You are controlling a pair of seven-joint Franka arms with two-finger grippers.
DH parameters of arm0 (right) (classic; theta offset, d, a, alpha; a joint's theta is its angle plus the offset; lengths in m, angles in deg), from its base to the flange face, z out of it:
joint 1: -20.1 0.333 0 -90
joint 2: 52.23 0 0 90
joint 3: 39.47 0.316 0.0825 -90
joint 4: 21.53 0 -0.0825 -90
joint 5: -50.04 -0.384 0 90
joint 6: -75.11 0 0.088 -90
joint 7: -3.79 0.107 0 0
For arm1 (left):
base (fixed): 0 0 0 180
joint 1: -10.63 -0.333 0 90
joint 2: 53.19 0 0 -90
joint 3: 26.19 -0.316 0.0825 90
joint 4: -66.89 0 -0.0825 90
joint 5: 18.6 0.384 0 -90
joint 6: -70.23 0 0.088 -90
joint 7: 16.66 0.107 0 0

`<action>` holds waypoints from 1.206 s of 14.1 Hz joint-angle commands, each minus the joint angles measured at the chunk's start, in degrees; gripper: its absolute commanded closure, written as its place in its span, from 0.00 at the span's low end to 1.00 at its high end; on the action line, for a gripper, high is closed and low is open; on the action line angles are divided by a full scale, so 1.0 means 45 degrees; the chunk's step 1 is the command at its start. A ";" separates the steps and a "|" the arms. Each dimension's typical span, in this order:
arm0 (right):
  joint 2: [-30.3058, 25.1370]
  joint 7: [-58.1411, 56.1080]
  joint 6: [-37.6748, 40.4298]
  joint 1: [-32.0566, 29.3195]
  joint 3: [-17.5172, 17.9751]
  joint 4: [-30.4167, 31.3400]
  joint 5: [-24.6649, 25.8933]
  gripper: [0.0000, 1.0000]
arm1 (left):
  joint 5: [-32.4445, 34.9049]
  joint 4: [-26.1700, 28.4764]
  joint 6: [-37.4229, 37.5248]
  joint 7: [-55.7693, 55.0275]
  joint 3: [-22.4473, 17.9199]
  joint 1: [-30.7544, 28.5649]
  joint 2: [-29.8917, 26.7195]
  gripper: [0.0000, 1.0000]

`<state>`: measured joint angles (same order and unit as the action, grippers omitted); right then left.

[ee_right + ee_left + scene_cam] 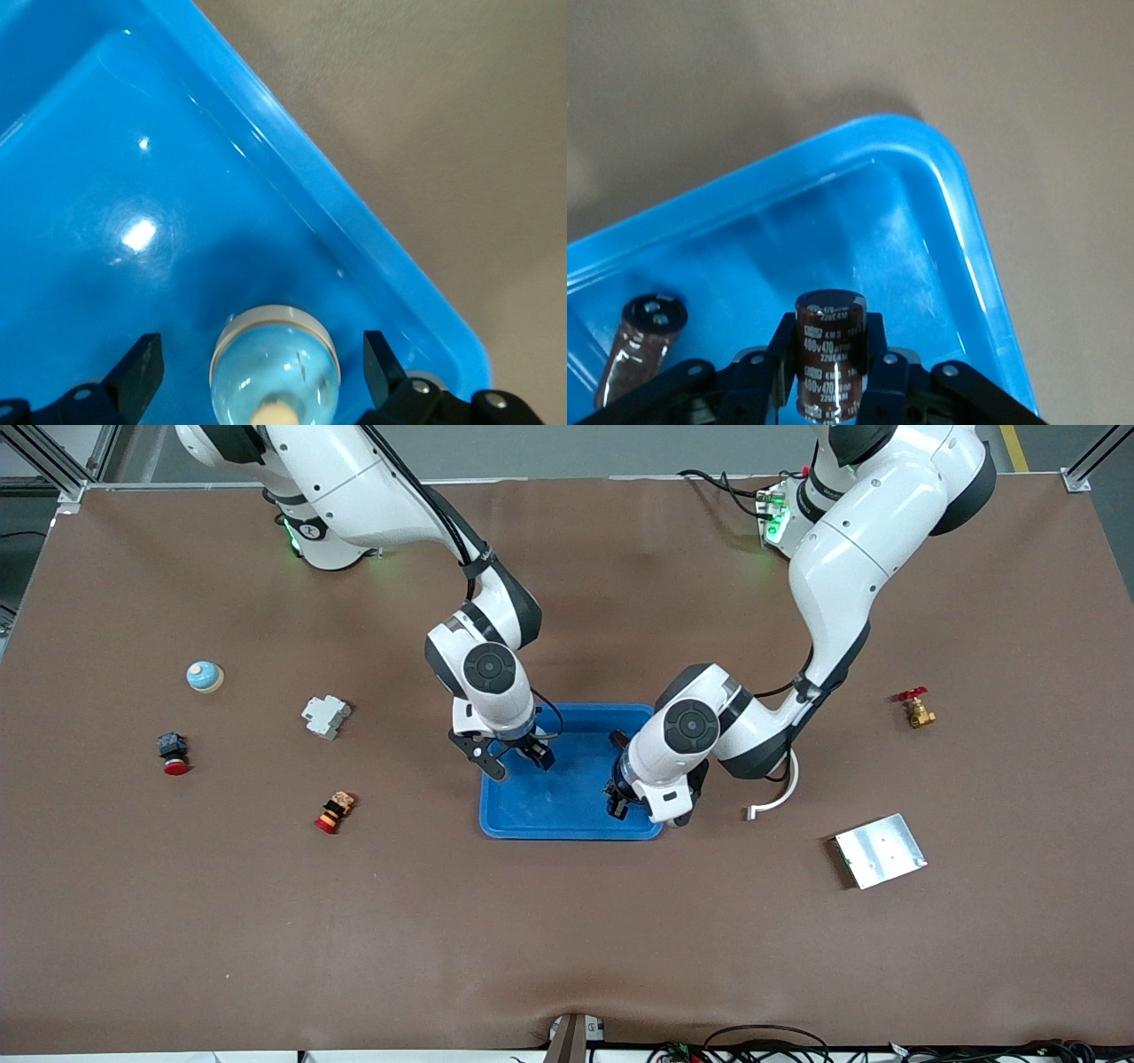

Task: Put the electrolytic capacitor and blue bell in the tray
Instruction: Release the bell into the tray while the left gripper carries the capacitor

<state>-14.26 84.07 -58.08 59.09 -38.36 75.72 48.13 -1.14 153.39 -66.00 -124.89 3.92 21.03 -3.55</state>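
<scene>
Down at the near edge: black cables (762, 1041) hanging off a surface (567, 939) wrapped in brown matting, slightly wrinkled there. Up from that, toward the left arm's end, a silver plate (880, 850), a white curved piece (772, 797) and a brass valve (915, 708) with a red handle. Grey floor all round, with aluminium frame posts at the corners by the bases.

Mid-surface, the blue tray (567, 819). Over its near corner at the left arm's end, the left pincer (829, 363) – clamped on a dark brown electrolytic capacitor (829, 336), held upright; can't tell if it's touching the tray floor. Also a second capacitor (642, 341) lying tilted in the tray close by.

Over the tray's end toward the right arm, the right pincer (261, 363) – fingers (142, 367) spread wide with the blue bell (275, 367) sitting in the tray between them, untouched.

Scattered toward the right arm's end: a second bell (205, 677), a grey breaker (325, 716), a red push button (173, 753) and a small orange-red part (334, 812), all well apart from the tray.
</scene>
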 commanded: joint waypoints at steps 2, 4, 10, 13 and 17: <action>-0.0272 -0.1193 0.2677 -0.0596 -0.0012 -0.1375 0.0152 0.00 | 0.0783 -0.0178 -0.0116 -0.0128 -0.0811 0.0443 0.0101 1.00; -0.0954 -0.2752 0.3811 -0.1181 -0.0032 -0.1474 0.0152 0.00 | 0.1277 -0.0120 -0.0116 -0.0302 -0.0833 0.0346 0.0160 1.00; -0.3452 -0.9097 0.6511 -0.3857 -0.0032 -0.0833 0.0947 0.00 | 0.1023 -0.0080 -0.0116 -0.0828 -0.0813 0.0443 0.0160 1.00; -0.4898 -1.2088 0.6492 -0.5145 -0.0012 0.0144 0.1792 0.00 | 0.1003 -0.0100 -0.0116 -0.0869 -0.0813 0.0540 0.0199 1.00; -0.6714 -1.5369 0.5774 -0.6941 0.0007 0.1821 0.1851 0.00 | 0.1062 -0.0119 -0.0116 -0.0675 -0.0813 0.0560 0.0180 0.94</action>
<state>-38.51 21.01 -28.82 32.03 -39.65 76.86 55.21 2.79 153.37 -66.00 -127.05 0.44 23.00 -2.88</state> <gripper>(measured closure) 0.000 0.661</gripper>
